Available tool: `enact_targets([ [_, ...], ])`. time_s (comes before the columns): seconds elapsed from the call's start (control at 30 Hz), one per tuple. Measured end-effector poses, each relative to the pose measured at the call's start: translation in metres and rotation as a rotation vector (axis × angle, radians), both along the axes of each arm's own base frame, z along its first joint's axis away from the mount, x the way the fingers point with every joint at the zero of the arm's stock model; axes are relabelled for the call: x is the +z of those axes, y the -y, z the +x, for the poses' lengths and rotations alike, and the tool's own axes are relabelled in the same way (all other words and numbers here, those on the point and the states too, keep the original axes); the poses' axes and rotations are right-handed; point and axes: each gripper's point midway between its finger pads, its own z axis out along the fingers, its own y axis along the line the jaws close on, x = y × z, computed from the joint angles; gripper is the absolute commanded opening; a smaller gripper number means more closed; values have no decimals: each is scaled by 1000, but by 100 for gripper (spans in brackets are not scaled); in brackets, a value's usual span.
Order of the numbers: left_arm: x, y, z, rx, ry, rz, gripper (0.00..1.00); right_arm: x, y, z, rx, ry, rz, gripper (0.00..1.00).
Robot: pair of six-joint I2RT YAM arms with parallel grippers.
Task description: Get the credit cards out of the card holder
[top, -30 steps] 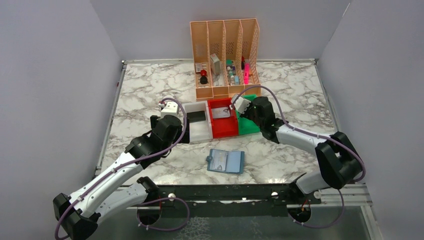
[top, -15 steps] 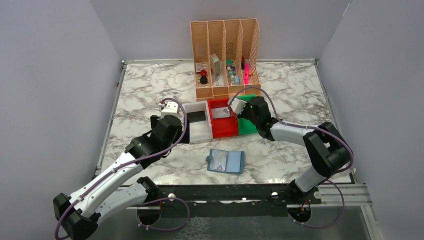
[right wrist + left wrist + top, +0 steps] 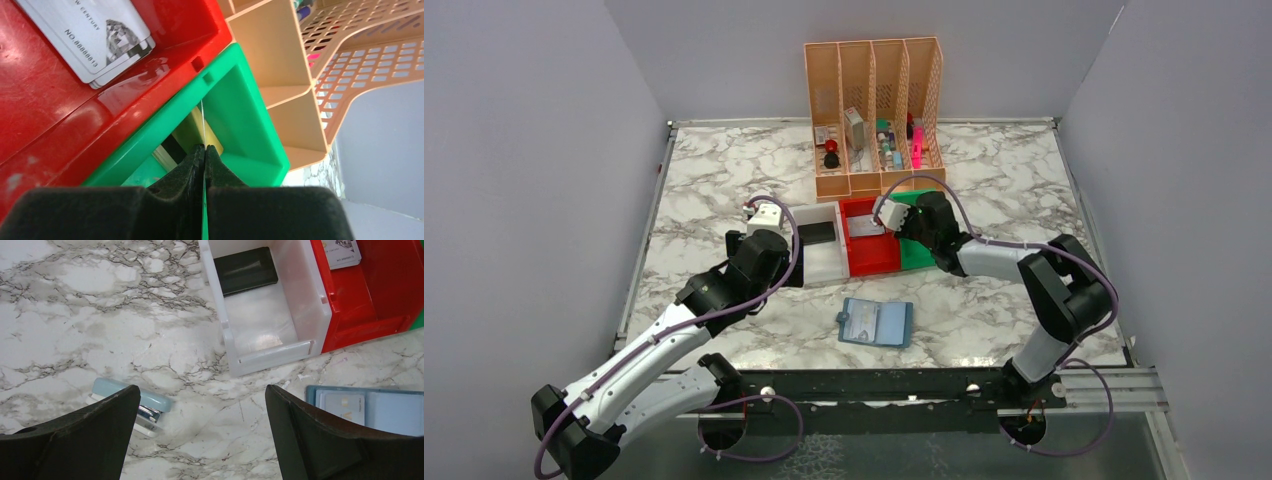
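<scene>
Right wrist: the right tool (image 3: 204, 147) pinches a credit card (image 3: 203, 120) edge-on above the green bin (image 3: 240, 110).

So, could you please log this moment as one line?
left gripper: open | right gripper: pinching edge-on card over green bin | card holder: open flat on table

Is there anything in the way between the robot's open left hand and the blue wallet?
No, nothing visible. The left gripper hangs open over bare table, and the card holder lies open off to its right. The white bin sits farther back; the light-blue stapler is on the other side.
</scene>
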Motion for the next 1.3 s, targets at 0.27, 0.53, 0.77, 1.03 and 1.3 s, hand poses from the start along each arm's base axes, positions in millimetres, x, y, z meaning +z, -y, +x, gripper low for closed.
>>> enact_targets([
  [0.27, 0, -1, 0, 4, 0, 0, 99, -15, 2, -6, 19, -47, -41, 15],
  [0.53, 0, -1, 0, 3, 0, 0, 99, -21, 3, -10, 23, -70, -51, 29],
  [0.77, 0, -1, 0, 3, 0, 0, 99, -18, 2, -9, 15, -70, -32, 30],
  [1.03, 0, -1, 0, 3, -1, 0, 99, 62, 6, -10, -97, 58, 202, 35],
  [1.3, -1, 2, -1, -12, -9, -4, 99, 139, -2, -47, -346, -154, 824, 33],
])
